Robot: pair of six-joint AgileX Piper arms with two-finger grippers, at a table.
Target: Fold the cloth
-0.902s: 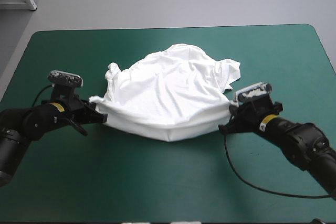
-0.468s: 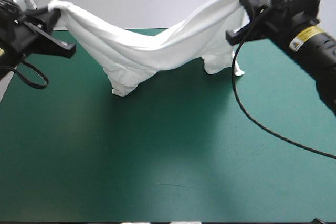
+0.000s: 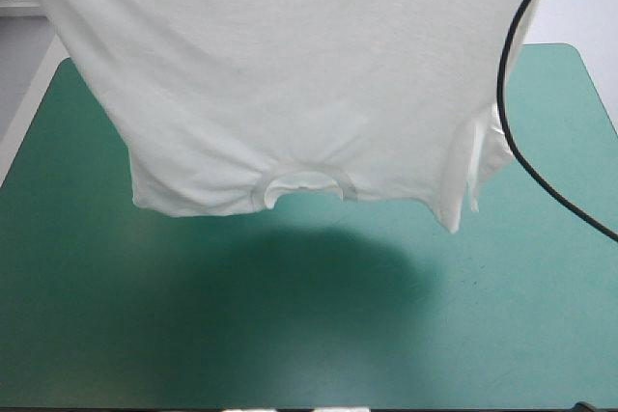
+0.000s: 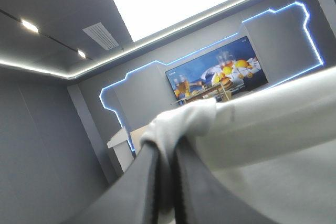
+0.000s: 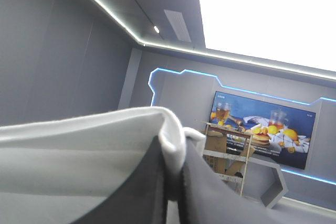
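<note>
The teal-green cover (image 3: 290,335) is the biggest thing I have in the high view. Its near half lies open to me from the left edge across to the right edge, and the rounded far right corner also shows. The T-shirt (image 3: 290,65) hangs over the far half as a wide white sheet, stretched across from side to side and hiding the table's far edge. It hangs upside down, with the collar (image 3: 304,183) at its lowest line and a short sleeve (image 3: 468,176) drooping toward the right. A broad shadow (image 3: 309,277) falls on the cover under it, so I read the shirt as lifted off the table.

In the left wrist view, the left gripper (image 4: 167,145) has its black fingers pressed almost together, pinching a bunched fold of the T-shirt (image 4: 273,124), which runs away taut to one side. In the right wrist view, the right gripper (image 5: 172,153) is likewise nearly closed, with a rolled edge of the T-shirt (image 5: 79,150) nipped between its fingers.
</note>
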